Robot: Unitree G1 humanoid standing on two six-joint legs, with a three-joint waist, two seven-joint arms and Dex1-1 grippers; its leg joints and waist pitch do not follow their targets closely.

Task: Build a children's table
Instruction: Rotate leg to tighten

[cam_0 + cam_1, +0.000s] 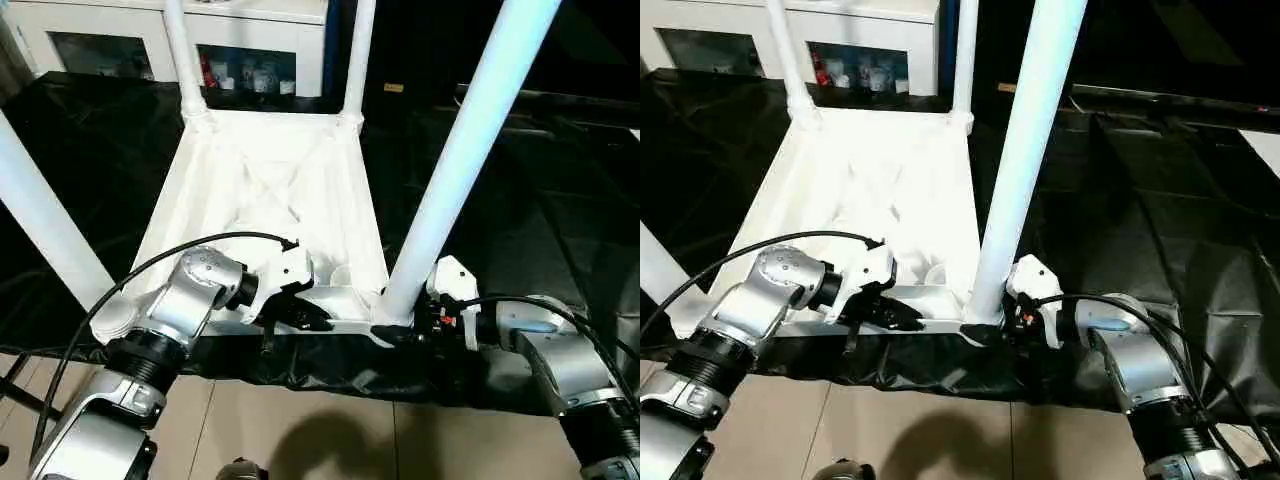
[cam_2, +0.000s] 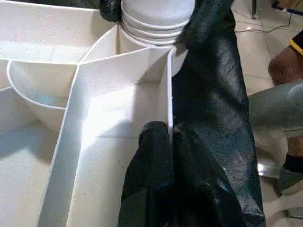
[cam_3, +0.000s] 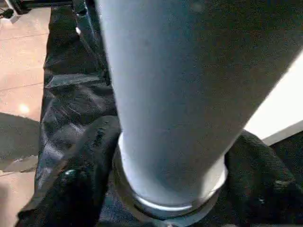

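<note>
On a black-draped workbench point(image 1: 560, 230), the children's table point(image 1: 270, 190) lies upside down with its ribbed underside showing; all four white legs stand up out of the corner sockets, two at the far end and two at the near end. The left gripper point(image 1: 285, 318) is clenched on the thin near-edge wall of the top, its black fingers point(image 2: 156, 156) pinching that rim and steadying the piece; the right gripper point(image 1: 405, 332) sits at the foot of the near right leg point(image 1: 470, 150), its jaws spread round the leg's base where it meets the socket, closely enough that they look to be grasping it. By the look of it the job is at its last leg, being seated or turned home; the next move likely calls for a firm push or twist at the base while the rim is held still, then letting go and righting the table.
</note>
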